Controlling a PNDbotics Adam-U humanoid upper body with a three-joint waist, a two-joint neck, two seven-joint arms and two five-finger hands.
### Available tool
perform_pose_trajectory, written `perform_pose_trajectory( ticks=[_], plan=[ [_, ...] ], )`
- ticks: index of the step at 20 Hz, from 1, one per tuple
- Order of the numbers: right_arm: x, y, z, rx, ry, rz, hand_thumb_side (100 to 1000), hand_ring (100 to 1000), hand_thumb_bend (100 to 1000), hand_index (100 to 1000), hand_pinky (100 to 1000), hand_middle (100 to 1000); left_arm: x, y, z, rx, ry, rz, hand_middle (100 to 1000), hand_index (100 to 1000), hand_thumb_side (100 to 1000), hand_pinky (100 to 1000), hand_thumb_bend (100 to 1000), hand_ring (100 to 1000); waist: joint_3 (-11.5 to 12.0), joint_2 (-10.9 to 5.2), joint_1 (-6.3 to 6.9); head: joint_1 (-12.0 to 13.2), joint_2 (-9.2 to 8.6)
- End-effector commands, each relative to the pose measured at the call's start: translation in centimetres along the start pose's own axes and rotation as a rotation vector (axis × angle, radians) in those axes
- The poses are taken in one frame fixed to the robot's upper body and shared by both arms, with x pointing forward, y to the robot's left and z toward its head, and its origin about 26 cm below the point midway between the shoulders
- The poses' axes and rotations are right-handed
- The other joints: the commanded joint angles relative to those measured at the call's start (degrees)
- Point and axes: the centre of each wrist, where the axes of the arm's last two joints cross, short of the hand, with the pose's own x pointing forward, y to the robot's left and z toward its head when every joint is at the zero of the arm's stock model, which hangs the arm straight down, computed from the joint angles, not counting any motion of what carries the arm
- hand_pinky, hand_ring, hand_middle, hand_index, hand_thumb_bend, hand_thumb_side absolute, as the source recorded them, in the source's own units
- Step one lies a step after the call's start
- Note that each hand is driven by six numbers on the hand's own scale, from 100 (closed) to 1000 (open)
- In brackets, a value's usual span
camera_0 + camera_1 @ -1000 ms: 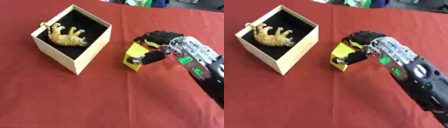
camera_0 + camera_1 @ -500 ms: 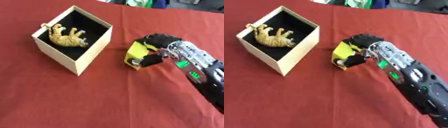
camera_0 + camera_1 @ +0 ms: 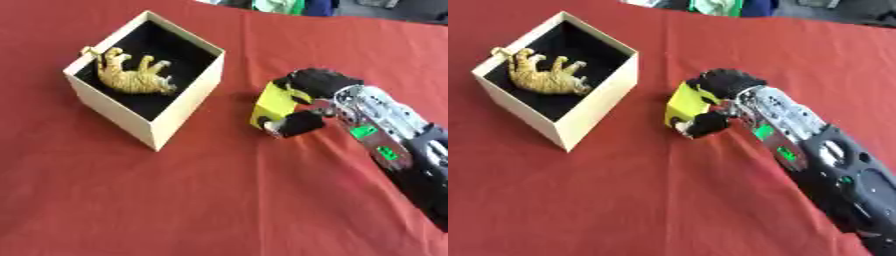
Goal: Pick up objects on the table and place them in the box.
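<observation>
**Yellow block clasped beside a box that already holds a tiger**

At the left of the red tablecloth [image 3: 175, 200], a cream-walled box [image 3: 114, 117] with a black lining is seen, open at the top and set cornerwise to the view. A small orange striped toy tiger [image 3: 131, 77] is lying inside it on its side, legs pointing up and away, close to the far-left wall; it can be judged as one object already delivered. The remaining floor of the box is bare, so room is left for a second thing.

Just beside the box's right corner, but apart from it, a yellow block [image 3: 273, 104] is standing on the cloth. It is enclosed by the right hand [image 3: 319, 100], which enters from the lower right: dark fingers are curled over the block's far top edge, and the thumb is pressed against its near lower face, so the block is pinched between them. The grasp appears to be taken from the side away from the box, which leaves the short path leftward unobstructed. Whether the block is lifted clear of the cloth cannot be told; it looks to be resting there or barely raised.

The left hand is not shown in either view.

The step in hand is judged to be the pick-up, with lift and transfer over the box's rim yet to be made.
</observation>
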Motion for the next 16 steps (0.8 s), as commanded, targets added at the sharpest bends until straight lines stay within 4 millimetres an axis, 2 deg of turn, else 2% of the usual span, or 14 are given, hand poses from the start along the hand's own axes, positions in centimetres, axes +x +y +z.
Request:
perform_pose_trajectory(
  ticks=[1,4,16],
  plan=[
    [-0.1,-1.1,0.5,-0.062,0.005,-0.013,814,646,143,872,652,463,0.5,0.3,-0.4,-0.014,-0.024,-0.020,864,814,843,648,100,877,-0.08,-1.17,0.36,-0.09,-0.47],
    [-0.1,-1.5,0.6,-0.088,0.003,-0.048,827,638,103,862,643,435,0.5,0.3,-0.4,-0.021,-0.022,-0.022,864,814,842,648,100,877,-0.18,-1.29,0.34,-0.04,-0.41],
    [-0.3,-3.6,0.8,-0.176,0.020,-0.084,709,637,100,845,650,396,0.5,0.3,-0.3,-0.046,-0.017,-0.036,865,815,841,649,100,878,-0.35,-1.50,0.23,-0.05,-0.13]
  ],
)
